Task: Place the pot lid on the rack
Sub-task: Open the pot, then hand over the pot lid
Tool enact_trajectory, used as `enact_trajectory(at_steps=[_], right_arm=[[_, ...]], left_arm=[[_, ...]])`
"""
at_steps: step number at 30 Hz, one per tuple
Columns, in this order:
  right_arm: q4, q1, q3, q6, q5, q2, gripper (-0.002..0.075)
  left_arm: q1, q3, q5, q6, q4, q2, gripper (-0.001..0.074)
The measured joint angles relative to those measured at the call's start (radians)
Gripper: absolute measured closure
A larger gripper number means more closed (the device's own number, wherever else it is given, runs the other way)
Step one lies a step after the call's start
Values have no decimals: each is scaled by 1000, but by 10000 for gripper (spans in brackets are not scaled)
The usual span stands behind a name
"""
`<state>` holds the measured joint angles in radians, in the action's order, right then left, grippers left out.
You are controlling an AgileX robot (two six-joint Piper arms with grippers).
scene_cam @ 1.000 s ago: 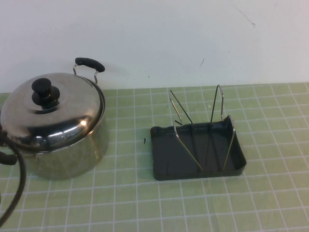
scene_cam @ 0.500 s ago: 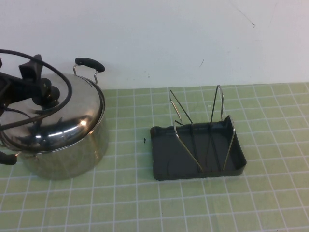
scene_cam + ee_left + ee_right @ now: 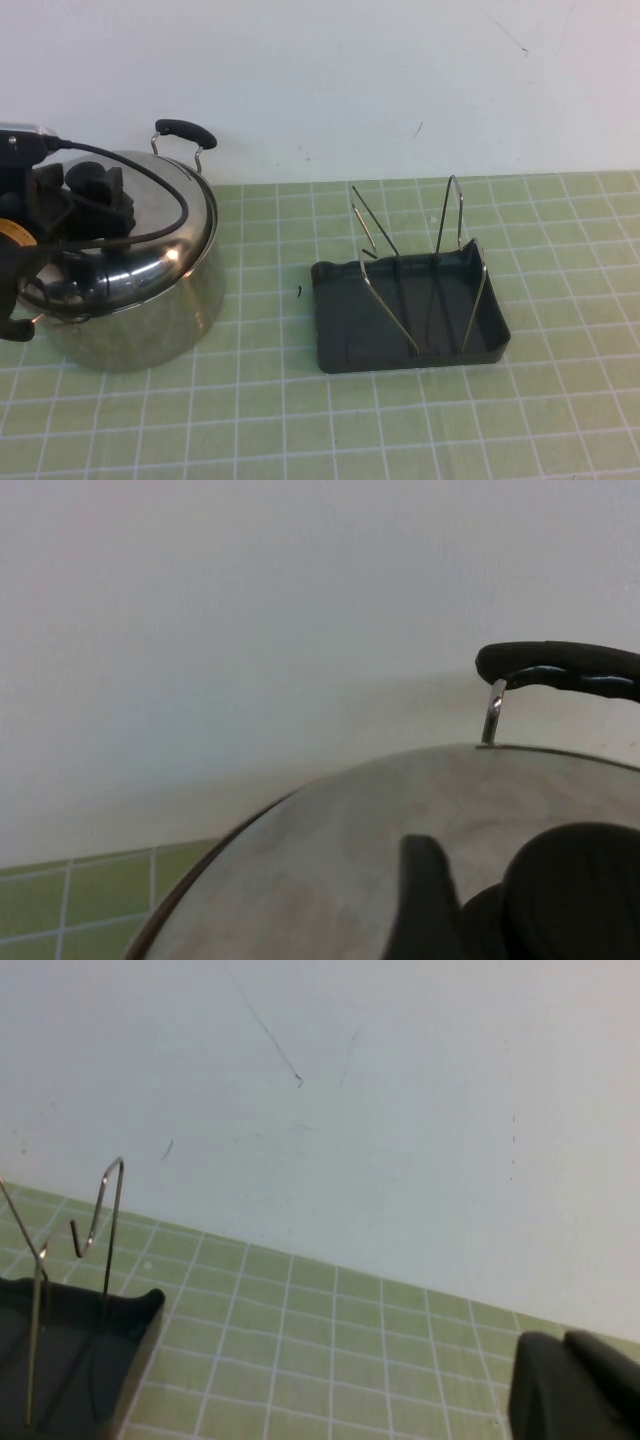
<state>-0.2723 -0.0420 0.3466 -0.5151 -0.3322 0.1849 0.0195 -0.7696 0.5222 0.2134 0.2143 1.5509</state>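
One arm is working: the left gripper (image 3: 88,200) is hovering over the pot lid (image 3: 150,245), sitting on the pot (image 3: 150,320) by the surface's (image 3: 300,430) far left edge; jaws wide. It should be centring on the knob (image 3: 575,880), gripping squarely. Rack (image 3: 410,310) is waiting mid-surface. Right gripper (image 3: 575,1390) is parked, jaws shut. White wall behind.

Pot lid (image 3: 120,255) mirror-polished steel; rack (image 3: 345,335) seemingly matt plastic.

The left gripper (image 3: 95,195) covers the pot lid (image 3: 150,250) at its centre — the knob is hidden. The right gripper (image 3: 575,1390) is cut off at the frame edge — its jaws shut.
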Motion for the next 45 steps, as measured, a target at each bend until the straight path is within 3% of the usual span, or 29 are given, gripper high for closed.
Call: enact_trajectory(at_steps=[3, 14, 22, 26, 36, 39, 45], right_arm=[[-13, 0, 0, 0, 0, 0, 727], [-33, 0, 6, -46, 2, 0, 727], [-280, 0, 113, -211, 11, 15, 727], [-486, 0, 224, -353, -123, 87, 727], [-1198, 0, 312, -939, -570, 477, 727], [-1319, 0, 312, -1051, -701, 603, 727], [-1385, 83, 335, -1091, -833, 815, 727]], left_arm=[[0, -2, 5, -14, 11, 0, 421], [0, -2, 37, -24, 11, -24, 413], [0, -2, 77, -4, 11, -182, 413], [0, -2, 133, 188, 46, -265, 413], [0, -2, 563, 745, 370, -351, 413], [16, -2, 607, 893, 433, -351, 413], [93, -2, 619, 952, 495, -351, 413]])
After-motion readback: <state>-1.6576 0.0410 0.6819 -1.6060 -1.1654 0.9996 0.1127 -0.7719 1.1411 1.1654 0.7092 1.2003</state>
